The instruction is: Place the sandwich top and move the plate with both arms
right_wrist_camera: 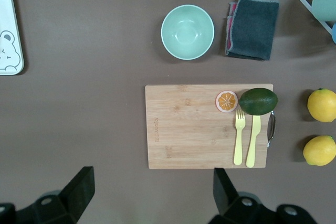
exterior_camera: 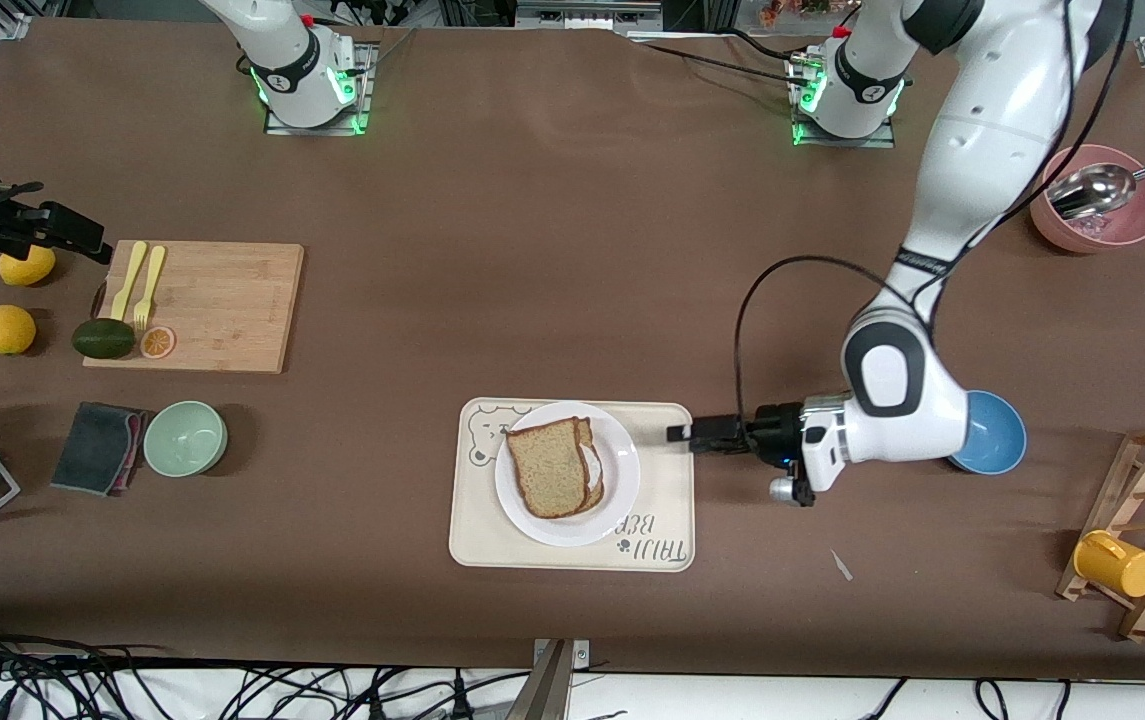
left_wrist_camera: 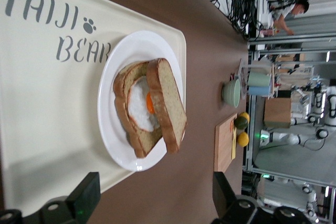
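Observation:
The sandwich top, a brown speckled slice, lies on the egg-bearing slice on the white plate. The plate stands on the cream bear-print tray. In the left wrist view the sandwich top leans tilted over the fried egg, and the plate shows underneath. My left gripper hovers open and empty over the tray's edge toward the left arm's end. My right gripper waits open and empty above the table by the cutting board.
A blue bowl sits under the left arm's wrist. A pink bowl with a spoon and a wooden rack with a yellow mug stand at the left arm's end. A green bowl, cloth, lemons and cutting board are at the right arm's end.

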Tool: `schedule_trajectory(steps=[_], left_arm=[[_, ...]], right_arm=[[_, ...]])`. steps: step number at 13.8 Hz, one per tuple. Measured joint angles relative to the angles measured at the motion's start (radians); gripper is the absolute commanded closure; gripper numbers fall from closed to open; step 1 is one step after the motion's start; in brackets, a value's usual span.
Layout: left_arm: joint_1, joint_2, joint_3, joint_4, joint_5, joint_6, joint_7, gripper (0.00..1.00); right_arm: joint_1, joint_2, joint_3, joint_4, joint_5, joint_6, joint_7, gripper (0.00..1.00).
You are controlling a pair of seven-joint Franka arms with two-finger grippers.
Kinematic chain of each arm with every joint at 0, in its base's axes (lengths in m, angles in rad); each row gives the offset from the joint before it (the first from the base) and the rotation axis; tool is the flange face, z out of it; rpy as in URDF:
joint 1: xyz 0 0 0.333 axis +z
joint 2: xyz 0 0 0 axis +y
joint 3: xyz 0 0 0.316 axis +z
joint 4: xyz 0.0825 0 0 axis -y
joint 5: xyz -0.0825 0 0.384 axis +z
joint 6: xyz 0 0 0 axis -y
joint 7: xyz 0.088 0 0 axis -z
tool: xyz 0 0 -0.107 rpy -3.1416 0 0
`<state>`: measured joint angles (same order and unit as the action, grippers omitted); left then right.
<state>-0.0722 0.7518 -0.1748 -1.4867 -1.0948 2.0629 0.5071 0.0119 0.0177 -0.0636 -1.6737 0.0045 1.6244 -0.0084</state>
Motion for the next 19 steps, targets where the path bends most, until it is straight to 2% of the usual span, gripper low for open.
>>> schedule_trajectory(steps=[4, 6, 8, 10, 13, 17, 19], left_arm=[[0.068, -0.210, 0.001, -0.127, 0.308, -0.131, -0.121, 0.00], [0.102, -0.276, 0.002, -0.133, 0.527, -0.214, -0.149, 0.00], [0.107, -0.331, -0.008, -0.133, 0.801, -0.278, -0.215, 0.00], [0.105, -0.374, -0.026, -0.129, 0.982, -0.335, -0.266, 0.00], [0.138, -0.427, -0.008, -0.082, 1.044, -0.457, -0.280, 0.00], [0.229, -0.449, 0.010, 0.093, 1.052, -0.690, -0.284, 0.00], [0.243, -0.452, 0.017, 0.152, 1.077, -0.720, -0.293, 0.00]], right_arm=[[0.000, 0.000, 0.000, 0.000, 0.000, 0.000, 0.000, 0.00], [0.000, 0.000, 0.000, 0.000, 0.000, 0.000, 0.000, 0.00], [0.000, 0.000, 0.000, 0.000, 0.000, 0.000, 0.000, 0.00], [0.000, 0.000, 0.000, 0.000, 0.000, 0.000, 0.000, 0.00], [0.000, 0.000, 0.000, 0.000, 0.000, 0.000, 0.000, 0.00], [0.000, 0.000, 0.000, 0.000, 0.000, 0.000, 0.000, 0.00], [0.000, 0.000, 0.000, 0.000, 0.000, 0.000, 0.000, 0.00]])
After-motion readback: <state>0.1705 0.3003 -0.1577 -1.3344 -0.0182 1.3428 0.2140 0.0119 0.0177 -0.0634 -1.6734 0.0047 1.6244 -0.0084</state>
